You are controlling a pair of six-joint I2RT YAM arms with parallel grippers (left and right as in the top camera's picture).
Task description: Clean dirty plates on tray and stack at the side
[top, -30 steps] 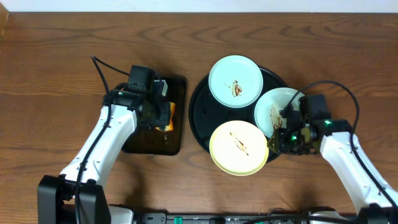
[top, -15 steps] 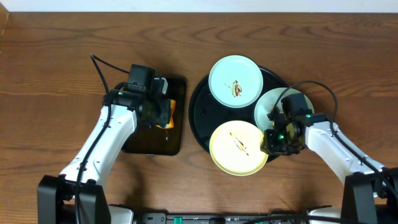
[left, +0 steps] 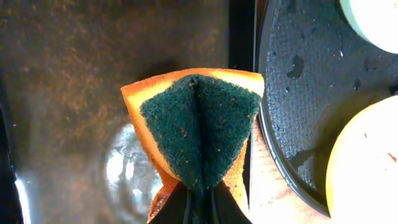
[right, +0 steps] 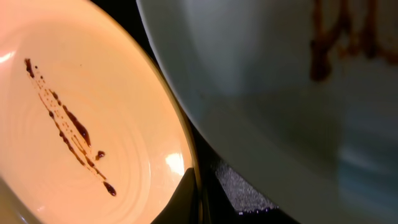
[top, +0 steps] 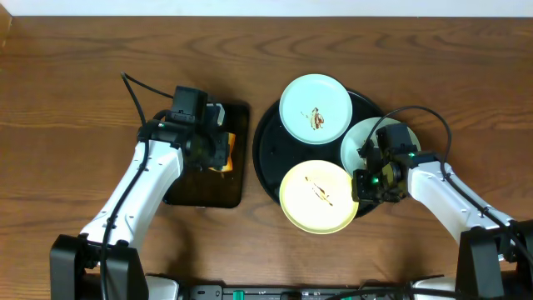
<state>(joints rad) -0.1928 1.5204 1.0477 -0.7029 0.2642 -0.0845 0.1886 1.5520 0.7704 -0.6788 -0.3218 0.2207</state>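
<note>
At the lower centre of the overhead view: a pale yellow glossy round plate [top: 319, 197], crossed by a thin brown sauce streak and overhanging the lower rim of the large round black tray [top: 265, 146]. Hard against that plate's right edge, the right gripper [top: 372, 185]. In the right wrist view, a dark fingertip [right: 189, 200] at the yellow rim. Impossible to tell whether clamped on the rim or merely touching it.

Just above and right, a pale mint-blue round plate [top: 364, 140] smeared brown, its edge lapping over the yellow one's. Level with it at left of centre, the left gripper [top: 218, 142], closed tight on a folded orange sponge with a dark green scouring face [left: 199, 124]. Poised at the right edge of a small rectangular black tray [top: 191, 193], wet in the left wrist view. Farther up, a second mint-blue plate [top: 315, 104] with a small brown smear, riding over the round tray's upper rim.

No plate visibly wiped yet, and none stacked on the bare wood-grain tabletop [top: 83, 83].

Likely trouble from here: a glossy plate slipping or tipping out of a thin rim pinch. Also a pull on the yellow plate dragging the overlapping mint one along. Pressing with the sponge on the overhanging edge could flip the plate off the tray. Carrying the sponge across could drip on the wood.
</note>
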